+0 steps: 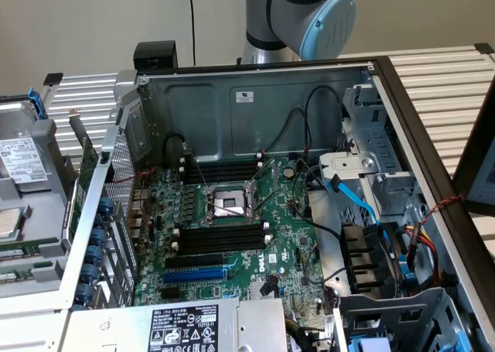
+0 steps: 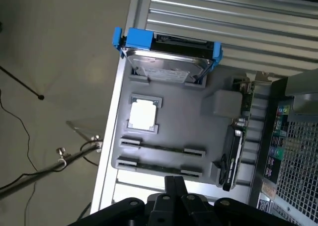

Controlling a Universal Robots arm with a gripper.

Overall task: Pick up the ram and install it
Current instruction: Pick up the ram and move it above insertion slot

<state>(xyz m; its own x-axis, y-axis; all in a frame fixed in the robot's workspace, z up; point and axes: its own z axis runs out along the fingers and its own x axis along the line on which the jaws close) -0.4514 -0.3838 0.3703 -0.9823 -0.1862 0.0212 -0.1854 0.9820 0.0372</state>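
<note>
Two black fingers [image 2: 170, 187] of the gripper [image 2: 174, 178] stand pressed flat together with nothing between them. They are poised by the edge of the grey tray [image 2: 198, 131] — how high above it cannot be told.

Closest to the fingertips, in the tray's nearest row of holders, lies a ram stick [image 2: 159, 167], long and thin, its ends seated in grey clips. A second ram stick [image 2: 161, 147] lies parallel in the next row, near the first but not touching it. Neither has been lifted out.

Farther into the tray a square processor [image 2: 143, 114] sits in its own recess. At the tray's far end a hard drive [image 2: 166, 67] rests in a blue caddy [image 2: 136, 38]. Along one long side of the tray a dark expansion card [image 2: 232, 156] stands on edge.

Just beside that side of the tray is the open computer case [image 1: 255, 112] — on the exterior view's right of the tray. Inside it lies the green motherboard [image 1: 290, 236], with black memory slots [image 1: 224, 236] on either side of the processor socket [image 1: 228, 205] and a blue expansion slot [image 1: 203, 275] just beyond one bank of them. Behind the case, well apart from the tray, rises the robot arm's silver and blue joint [image 1: 317, 11].
</note>
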